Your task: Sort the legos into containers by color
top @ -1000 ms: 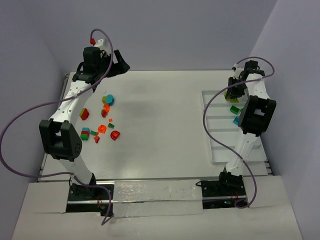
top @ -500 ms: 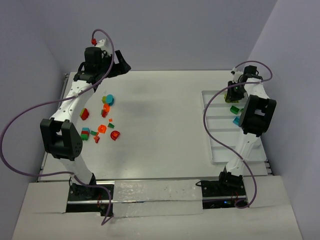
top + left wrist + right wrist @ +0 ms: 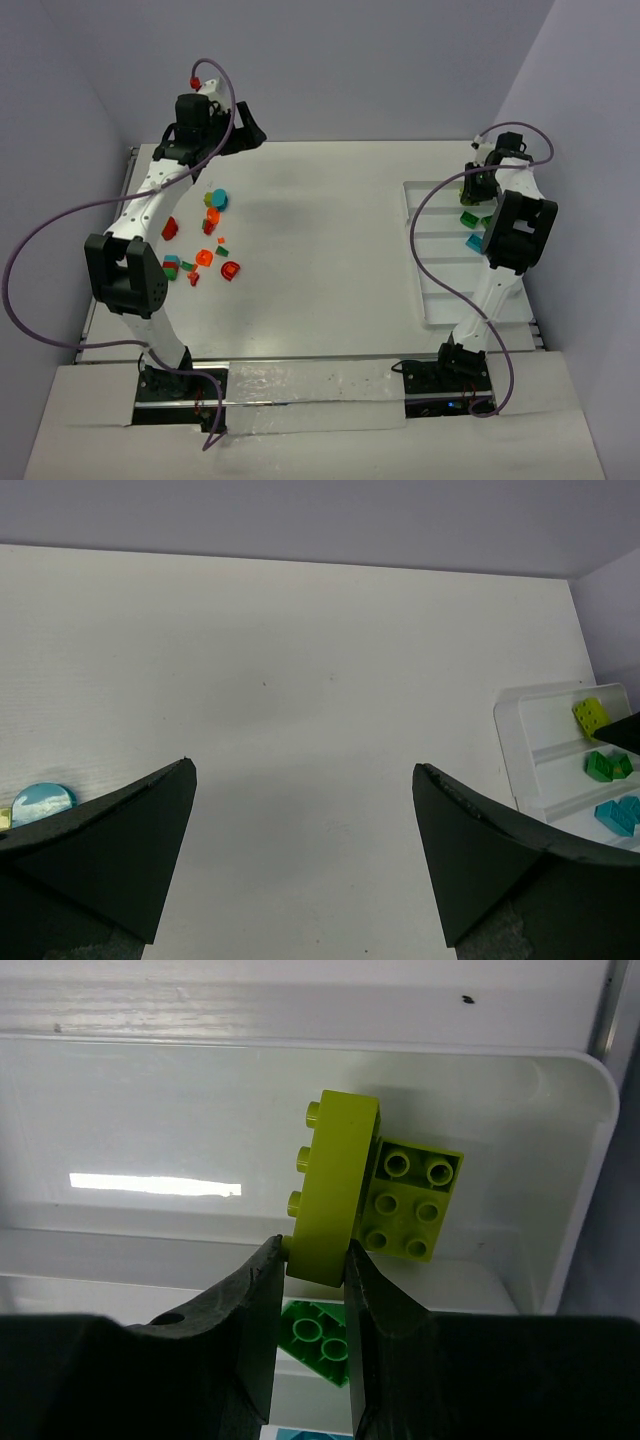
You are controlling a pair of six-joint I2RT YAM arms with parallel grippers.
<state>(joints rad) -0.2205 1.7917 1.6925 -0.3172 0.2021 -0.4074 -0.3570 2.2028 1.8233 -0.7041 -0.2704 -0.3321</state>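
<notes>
My right gripper [image 3: 314,1260] is shut on a lime green lego [image 3: 332,1188], held on edge over the far compartment of the white tray [image 3: 440,240]. A second lime lego [image 3: 412,1200] lies in that compartment beside it. A green lego [image 3: 317,1340] lies in the compartment below, and a teal one [image 3: 472,241] in the one after. In the top view my right gripper [image 3: 470,188] sits over the tray's far end. My left gripper [image 3: 305,770] is open and empty, raised at the table's far left [image 3: 252,130]. Red, orange, green and teal legos [image 3: 205,245] lie loose at the left.
A teal round piece [image 3: 42,802] shows beside my left finger. The tray [image 3: 520,745] shows at the right of the left wrist view with lime, green and teal legos in separate compartments. Purple walls close the back and sides.
My right gripper has moved a little further toward the tray's far right end with the lime lego. My left arm has swung slightly right.
</notes>
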